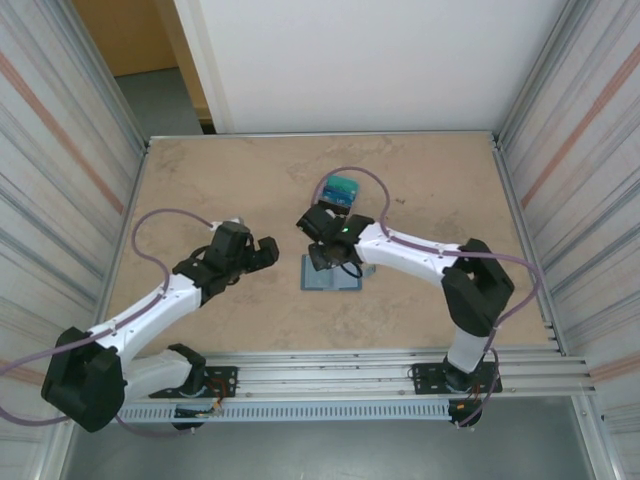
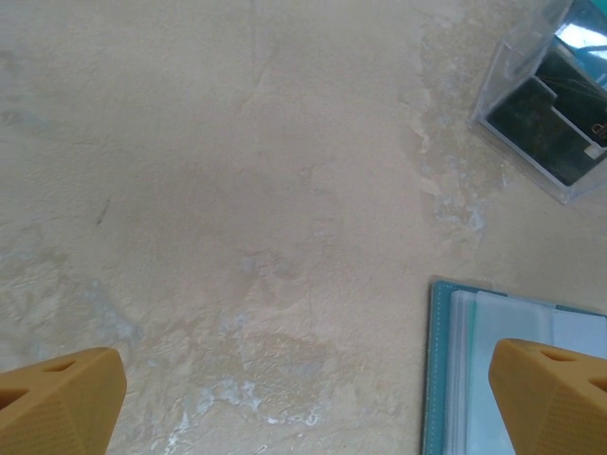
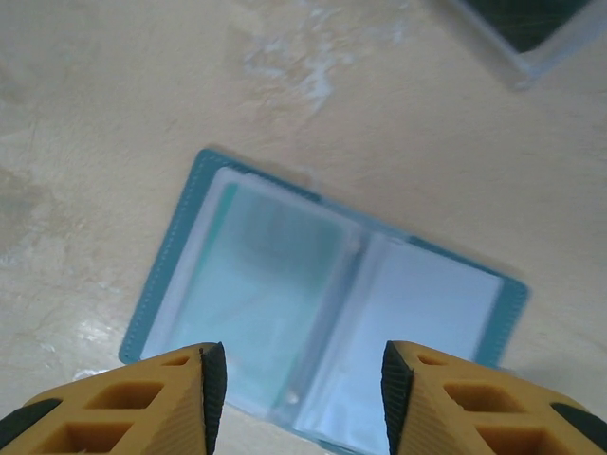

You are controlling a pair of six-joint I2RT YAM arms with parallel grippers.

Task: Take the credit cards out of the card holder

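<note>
The card holder [image 3: 322, 303] lies spread open and flat on the table [image 2: 237, 190], in the middle of the right wrist view. Its right sleeve looks pale and empty. Its left sleeve has a teal tinge that may be a card inside, though I can't be sure through the plastic. Teal and blue credit cards [image 1: 341, 187] sit in a small clear-walled tray [image 2: 522, 159], just above the holder in the overhead view. So I'd judge that most of the job is done, with perhaps one card left.

The right gripper [image 3: 302, 393] hangs directly over the holder's far edge, its jaws partly apart and holding nothing. The left gripper [image 2: 303, 408] waits beside the holder's left edge, spread wide and empty.

The overhead view gives the layout, but the right arm covers part of the holder there. The right wrist camera shows the sleeves plainly. The left wrist camera looks into the tray, where a dark card shows.
</note>
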